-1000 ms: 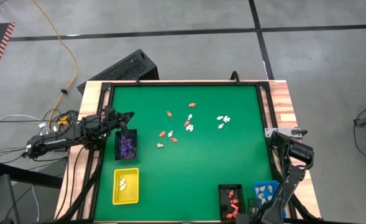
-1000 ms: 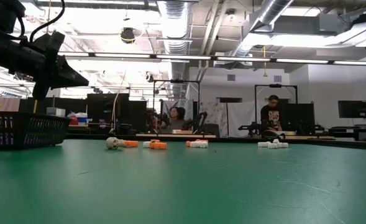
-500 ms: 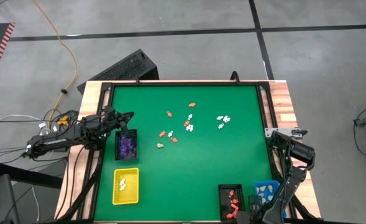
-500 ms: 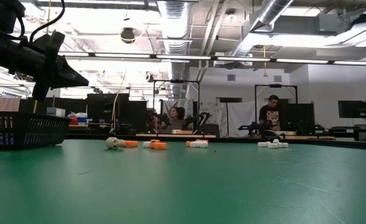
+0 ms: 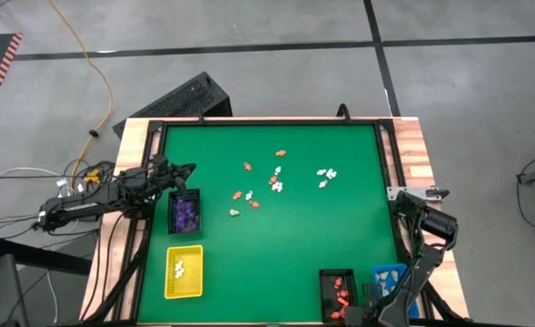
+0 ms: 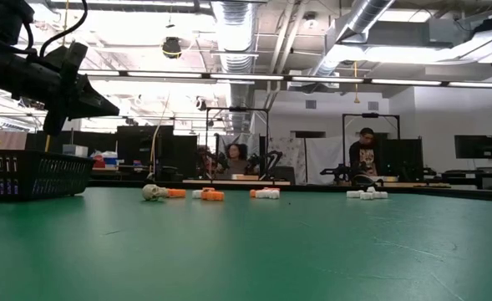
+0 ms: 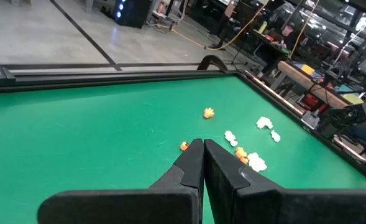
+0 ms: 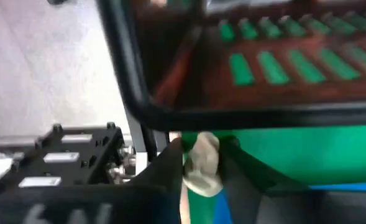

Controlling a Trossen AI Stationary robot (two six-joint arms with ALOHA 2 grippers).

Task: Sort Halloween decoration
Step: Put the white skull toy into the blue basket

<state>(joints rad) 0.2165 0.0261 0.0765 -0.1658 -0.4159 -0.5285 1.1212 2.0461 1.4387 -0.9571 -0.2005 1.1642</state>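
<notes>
Four small rectangular trays sit on the green worktop (image 5: 285,263): a black mesh tray (image 5: 185,212) of purple figurines, a yellow tray (image 5: 183,271) with a few white ones, a second black tray (image 5: 337,292) of orange-red ones, and a blue tray (image 5: 390,275) at the near right corner. Loose Halloween decoration (image 5: 258,186) lies mid-worktop in two scatters: orange and cream pieces, and a white cluster (image 5: 326,175) to their right; they are too small to tell which way they point. The left gripper (image 7: 202,149) hovers by the purple tray, fingers pressed together and empty. The right gripper (image 8: 201,163) hangs over the near right corner, fingers pinching a pale figurine (image 8: 202,163).
</notes>
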